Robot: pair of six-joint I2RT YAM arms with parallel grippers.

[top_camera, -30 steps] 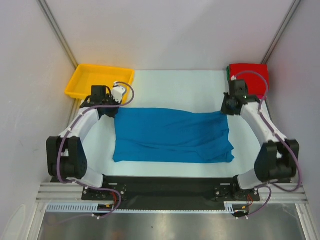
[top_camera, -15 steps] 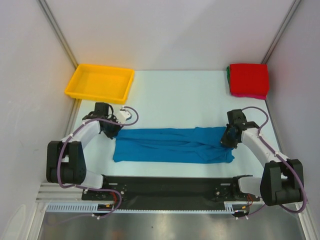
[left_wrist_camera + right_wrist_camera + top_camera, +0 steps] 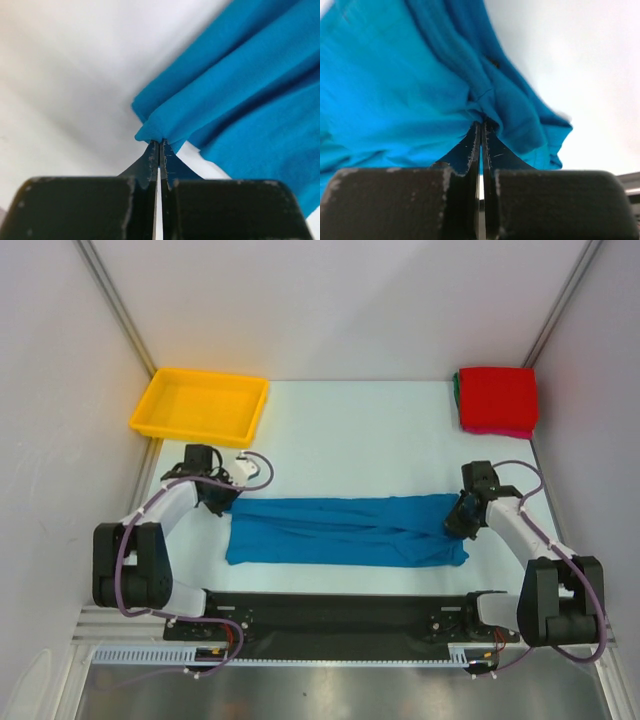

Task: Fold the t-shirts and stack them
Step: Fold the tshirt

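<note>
A bright blue t-shirt [image 3: 345, 530] lies folded into a long band across the near part of the white table. My left gripper [image 3: 226, 502] is shut on its far left corner, which shows pinched between the tips in the left wrist view [image 3: 159, 131]. My right gripper [image 3: 456, 524] is shut on the shirt's right edge, and the right wrist view shows the cloth [image 3: 420, 90] bunched at the tips. A folded red t-shirt [image 3: 497, 396] lies on a stack at the far right corner, with thin green and pink edges under it.
A yellow plastic tray [image 3: 158, 418] stands at the far left corner. Grey walls and metal posts close in the table on three sides. A black base rail [image 3: 330, 610] runs along the near edge.
Both grippers have carried the shirt's far edge toward me, folding it from a broad sheet into a narrow band. In the last half second they moved only slightly.
</note>
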